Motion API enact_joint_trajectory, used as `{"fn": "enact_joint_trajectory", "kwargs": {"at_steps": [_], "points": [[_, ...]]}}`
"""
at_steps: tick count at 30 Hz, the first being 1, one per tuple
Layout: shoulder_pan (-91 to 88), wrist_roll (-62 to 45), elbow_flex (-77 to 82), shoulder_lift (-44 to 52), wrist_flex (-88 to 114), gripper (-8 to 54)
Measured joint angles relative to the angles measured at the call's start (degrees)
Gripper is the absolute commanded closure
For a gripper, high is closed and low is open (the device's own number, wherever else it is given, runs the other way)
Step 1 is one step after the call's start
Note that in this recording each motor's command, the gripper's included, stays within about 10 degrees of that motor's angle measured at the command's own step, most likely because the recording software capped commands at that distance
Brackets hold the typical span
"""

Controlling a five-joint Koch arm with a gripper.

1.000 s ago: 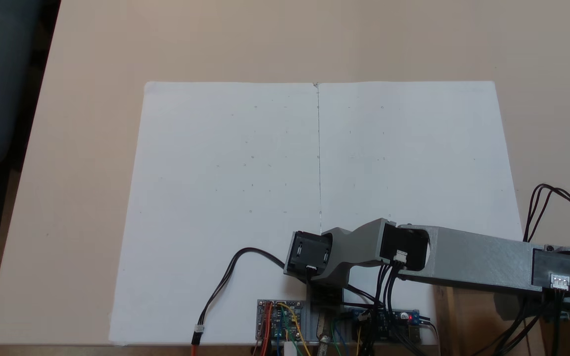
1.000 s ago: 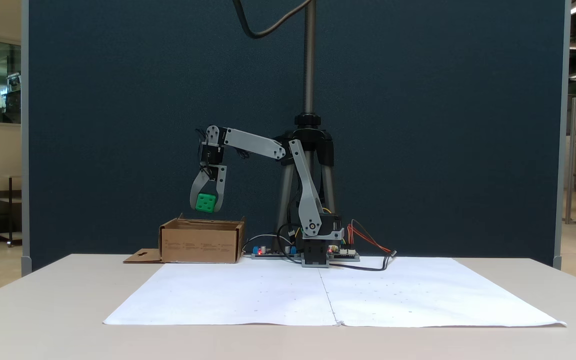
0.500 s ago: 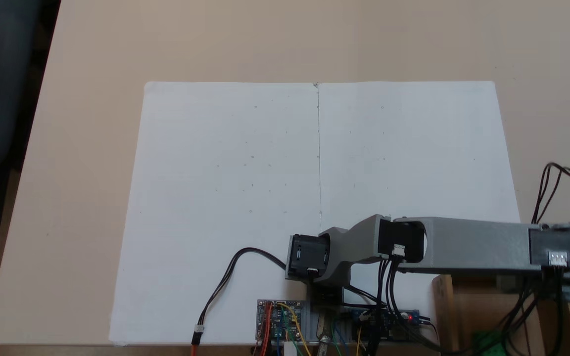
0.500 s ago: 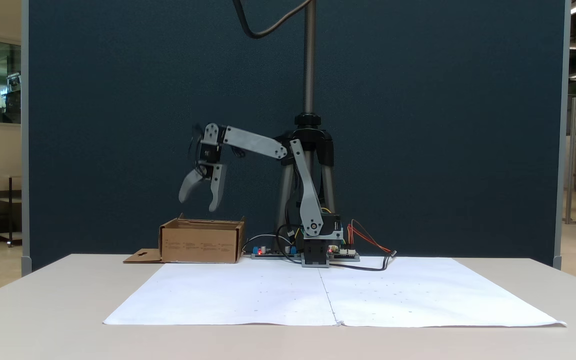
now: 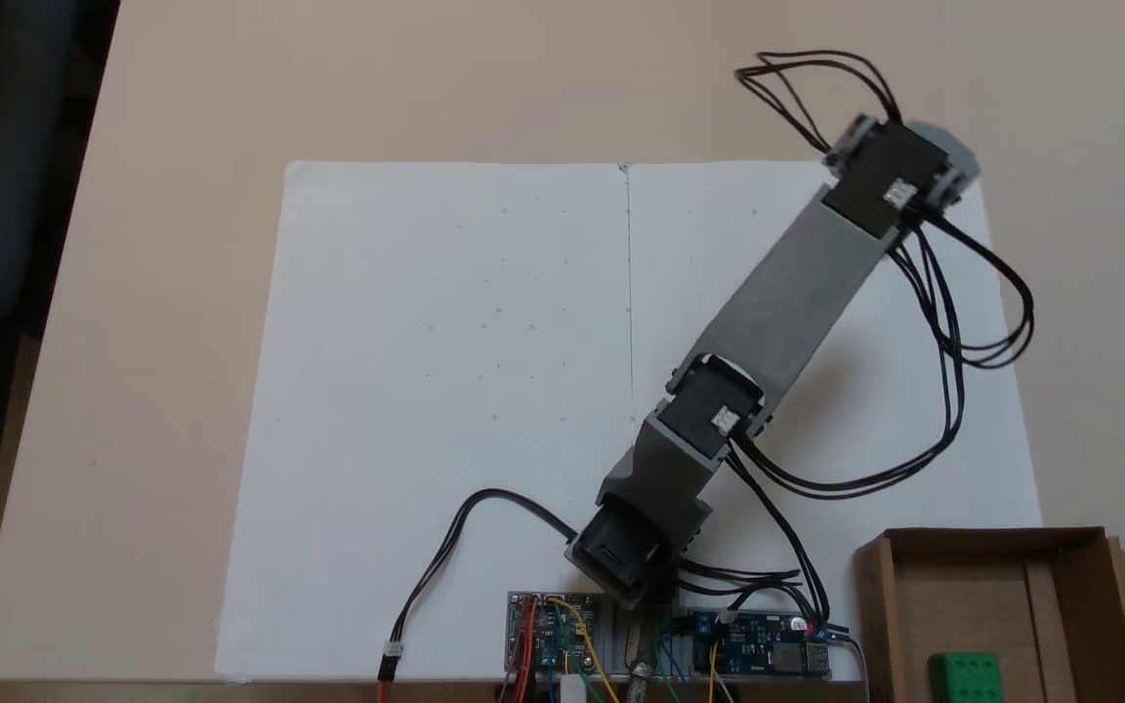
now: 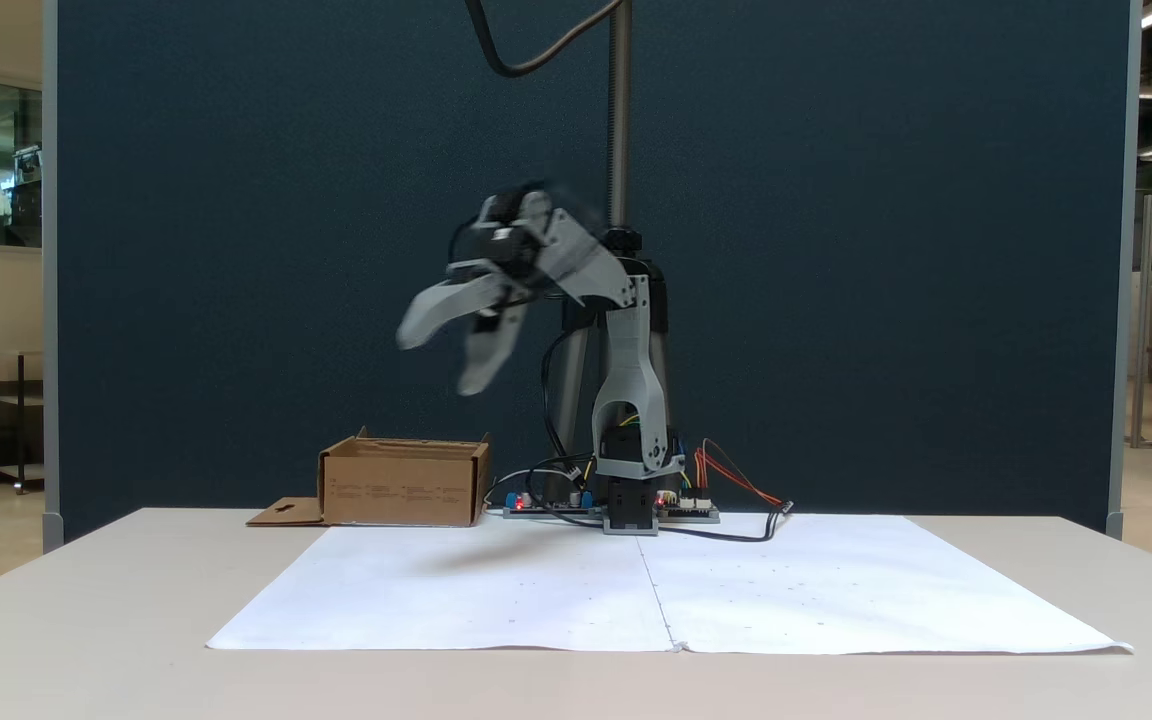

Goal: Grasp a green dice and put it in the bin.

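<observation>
The green dice (image 5: 965, 677) lies inside the bin (image 5: 877, 605), a shallow brown cardboard box at the bottom right of a fixed view. Seen from the front in a fixed view, the bin (image 6: 401, 487) stands left of the arm's base and its walls hide the dice. My gripper (image 6: 438, 362) hangs open and motion-blurred, high in the air up and to the right of the bin, with nothing between its fingers. From above, the arm (image 5: 787, 293) reaches diagonally over the white paper, away from the bin.
Two white paper sheets (image 5: 455, 391) cover the middle of the table. Circuit boards (image 5: 553, 630) and loose cables (image 5: 953, 391) sit around the arm's base. A tripod (image 6: 620, 260) and a dark blue partition stand behind. The bin's flap (image 6: 284, 513) lies flat on its left.
The gripper opened over the bin and the green dice dropped in. Since then the arm has lifted and swung away from the bin, out over the paper.
</observation>
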Motion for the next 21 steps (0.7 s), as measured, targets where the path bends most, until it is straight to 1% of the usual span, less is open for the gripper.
{"fn": "enact_joint_trajectory", "kwargs": {"at_steps": [3, 7, 10, 11, 13, 15, 16, 18, 21], "points": [[-11.6, 0.0, 0.7, 2.2, 0.0, 2.0], [-20.2, 0.0, 1.8, 4.2, -0.1, 2.0], [-26.4, -0.2, 10.6, 9.6, -2.1, 2.0], [-29.8, -1.1, 20.6, 14.7, -6.6, 2.0], [-31.7, -3.0, 26.7, 18.2, -10.5, 2.2], [-32.4, -6.2, 40.1, 23.5, -15.2, 2.3], [-33.1, -7.3, 43.8, 25.2, -17.3, 2.3], [-33.4, -8.2, 47.9, 28.6, -22.1, 2.1], [-34.3, -8.2, 49.6, 33.9, -28.7, 2.0]]}}
